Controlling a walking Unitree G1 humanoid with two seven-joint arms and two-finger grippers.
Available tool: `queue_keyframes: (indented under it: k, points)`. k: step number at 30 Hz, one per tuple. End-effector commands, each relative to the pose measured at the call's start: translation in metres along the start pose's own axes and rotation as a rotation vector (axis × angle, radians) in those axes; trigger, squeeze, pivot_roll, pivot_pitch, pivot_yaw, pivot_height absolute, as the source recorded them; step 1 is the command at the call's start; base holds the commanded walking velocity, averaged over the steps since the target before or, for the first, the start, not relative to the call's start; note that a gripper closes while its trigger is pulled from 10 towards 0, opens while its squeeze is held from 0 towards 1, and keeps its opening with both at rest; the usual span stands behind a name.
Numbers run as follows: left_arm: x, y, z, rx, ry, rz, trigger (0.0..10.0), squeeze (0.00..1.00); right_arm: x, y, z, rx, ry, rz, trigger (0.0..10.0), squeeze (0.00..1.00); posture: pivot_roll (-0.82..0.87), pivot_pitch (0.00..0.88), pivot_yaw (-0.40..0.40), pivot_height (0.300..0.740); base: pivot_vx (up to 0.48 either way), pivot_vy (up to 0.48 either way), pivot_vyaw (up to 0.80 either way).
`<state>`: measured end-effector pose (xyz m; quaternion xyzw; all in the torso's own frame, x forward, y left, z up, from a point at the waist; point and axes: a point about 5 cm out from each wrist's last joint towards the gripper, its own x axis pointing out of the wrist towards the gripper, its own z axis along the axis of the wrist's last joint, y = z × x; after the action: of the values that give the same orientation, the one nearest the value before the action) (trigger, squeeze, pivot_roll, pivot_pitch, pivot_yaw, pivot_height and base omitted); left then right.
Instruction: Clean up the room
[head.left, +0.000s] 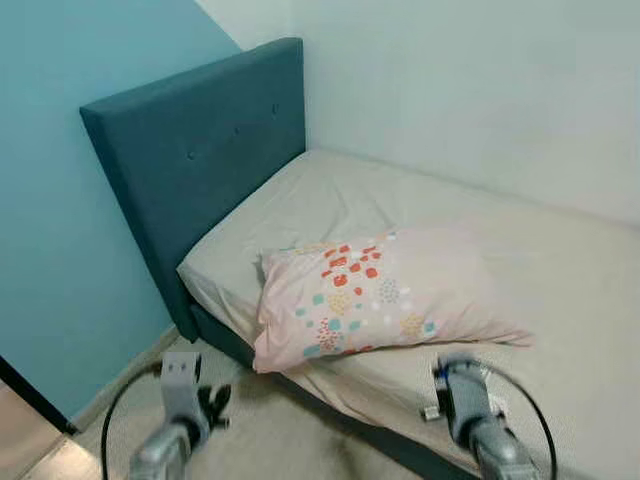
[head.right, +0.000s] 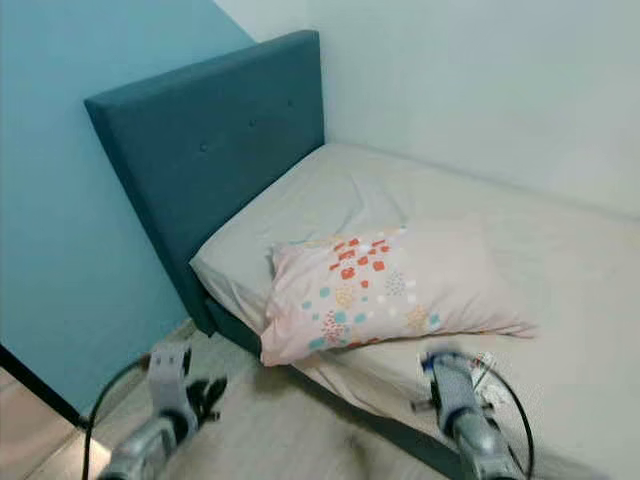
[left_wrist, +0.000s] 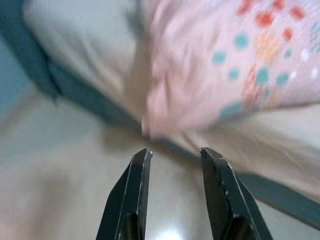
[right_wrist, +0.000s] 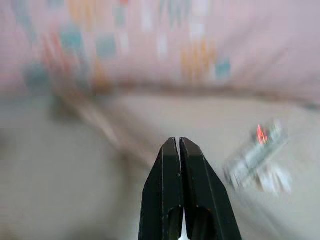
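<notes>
A pink pillow (head.left: 380, 290) with red, teal and yellow spots lies across the near edge of the bed (head.left: 560, 260), one corner hanging over the side. My left gripper (left_wrist: 175, 152) hovers open and holds nothing, high over the floor, and faces that overhanging pillow corner (left_wrist: 150, 125). It appears in the left eye view as black fingers (head.left: 215, 405). My right gripper (right_wrist: 175, 140) is shut with nothing in it, well above the beige sheet in front of the pillow (right_wrist: 150, 45). A small silver-white item (right_wrist: 255, 162) with a red mark lies on the sheet beside it.
A teal padded headboard (head.left: 200, 150) stands against the blue wall (head.left: 50, 200) on the left. A white wall (head.left: 480, 90) runs behind the bed. Pale floor (head.left: 270, 440) lies between me and the dark bed base (head.left: 225, 340). A dark door edge (head.left: 30, 395) is at far left.
</notes>
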<state>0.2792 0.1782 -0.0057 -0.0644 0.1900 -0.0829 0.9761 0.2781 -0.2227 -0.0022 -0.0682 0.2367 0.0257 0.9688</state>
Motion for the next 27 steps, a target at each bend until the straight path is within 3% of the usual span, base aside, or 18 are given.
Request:
queue_keyframes:
  k: [1, 4, 5, 6, 7, 8, 12, 15, 27]
  points:
    - [0.002, -0.007, -0.001, 0.050, 0.010, 0.016, 10.0, 0.00, 0.004, 0.009, 0.006, 0.081, -0.029, -0.007, 10.0, 0.00, -0.17, 0.013, 0.025, 0.740, 0.000, 0.000, 0.00]
    - [0.008, -0.021, -0.001, 0.049, 0.014, 0.025, 10.0, 0.00, 0.009, 0.028, 0.013, 0.149, -0.053, 0.018, 10.0, 0.00, -0.18, 0.013, 0.038, 0.740, 0.000, 0.000, 0.00]
    - [0.008, -0.029, -0.006, 0.036, 0.026, 0.016, 10.0, 0.00, 0.009, 0.040, 0.012, 0.151, -0.057, 0.057, 10.0, 0.74, -0.18, 0.013, 0.039, 0.740, 0.000, 0.000, 0.00]
    - [0.008, -0.029, -0.006, 0.036, 0.026, 0.016, 10.0, 0.00, 0.009, 0.040, 0.012, 0.151, -0.057, 0.057, 10.0, 0.74, -0.18, 0.013, 0.039, 0.740, 0.000, 0.000, 0.00]
    - [0.008, -0.032, -0.008, 0.021, 0.037, 0.011, 10.0, 0.00, 0.008, 0.044, 0.012, 0.147, -0.061, 0.073, 10.0, 1.00, -0.17, 0.013, 0.036, 0.740, 0.000, 0.000, 0.00]
    - [0.007, -0.035, -0.013, -0.022, 0.051, -0.003, 10.0, 1.00, 0.008, 0.044, 0.012, 0.153, -0.074, 0.080, 10.0, 1.00, -0.18, 0.016, 0.038, 0.740, 0.000, 0.000, 0.00]
    - [0.004, -0.034, -0.018, -0.084, 0.053, -0.010, 10.0, 1.00, 0.007, 0.036, 0.013, 0.172, -0.081, 0.064, 10.0, 1.00, -0.18, 0.018, 0.040, 0.740, 0.000, 0.000, 0.00]
    - [0.002, -0.025, -0.016, -0.143, 0.028, 0.027, 10.0, 1.00, 0.006, 0.034, 0.010, 0.155, -0.068, 0.068, 10.0, 1.00, -0.18, 0.018, 0.040, 0.740, 0.000, 0.000, 0.00]
    - [0.000, -0.024, -0.012, -0.165, -0.037, -0.026, 10.0, 1.00, 0.005, 0.033, 0.008, 0.159, -0.074, 0.061, 10.0, 1.00, -0.17, 0.024, 0.040, 0.740, 0.000, 0.000, 0.00]
